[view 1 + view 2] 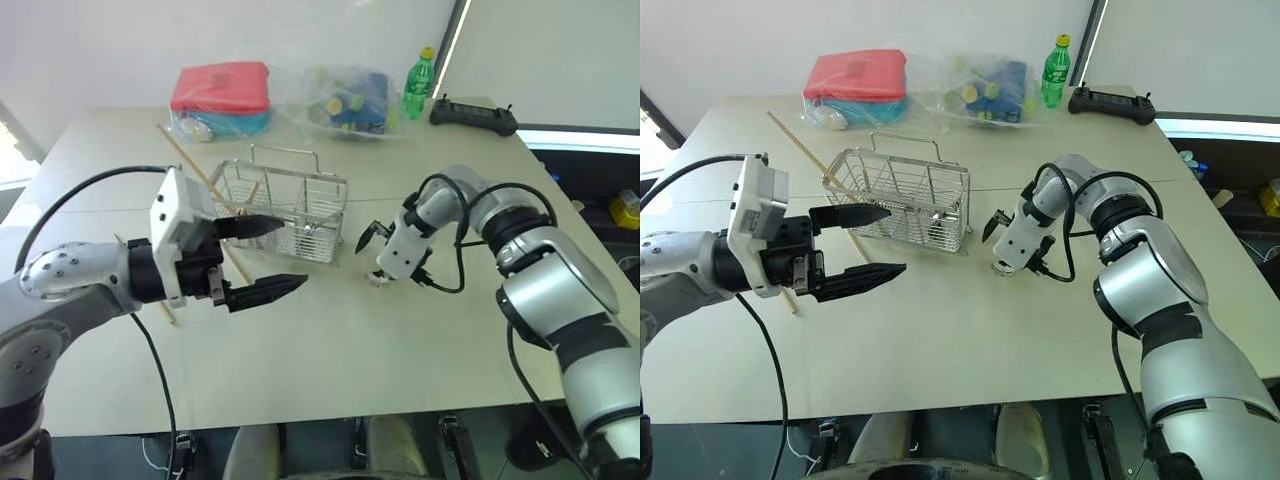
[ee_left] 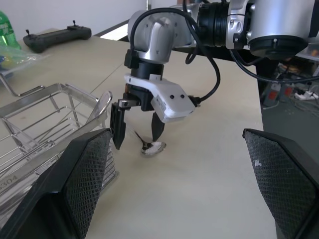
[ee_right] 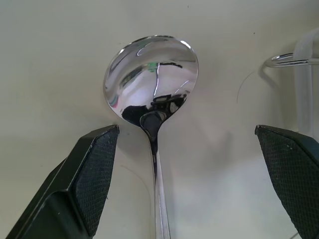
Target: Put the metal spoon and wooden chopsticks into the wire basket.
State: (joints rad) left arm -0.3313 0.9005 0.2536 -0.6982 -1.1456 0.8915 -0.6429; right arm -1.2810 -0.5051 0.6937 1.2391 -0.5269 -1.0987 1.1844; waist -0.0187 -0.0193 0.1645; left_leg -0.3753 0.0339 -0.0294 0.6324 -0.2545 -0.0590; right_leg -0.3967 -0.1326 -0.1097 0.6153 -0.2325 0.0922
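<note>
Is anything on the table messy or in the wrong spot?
Yes. The metal spoon lies on the table beside the wire basket, not in it. One wooden chopstick leans slanted in the basket, sticking out over its left rim.

The small shiny silver metal spoon (image 3: 152,82) mirrors dark shapes in its bowl. The silver wire-mesh basket (image 1: 285,210) stands on the pale beige surface (image 1: 330,340). Thin wooden chopsticks (image 1: 800,150) are light tan. Black textured pincer fingers (image 2: 82,174) show a fine grid pattern.
</note>
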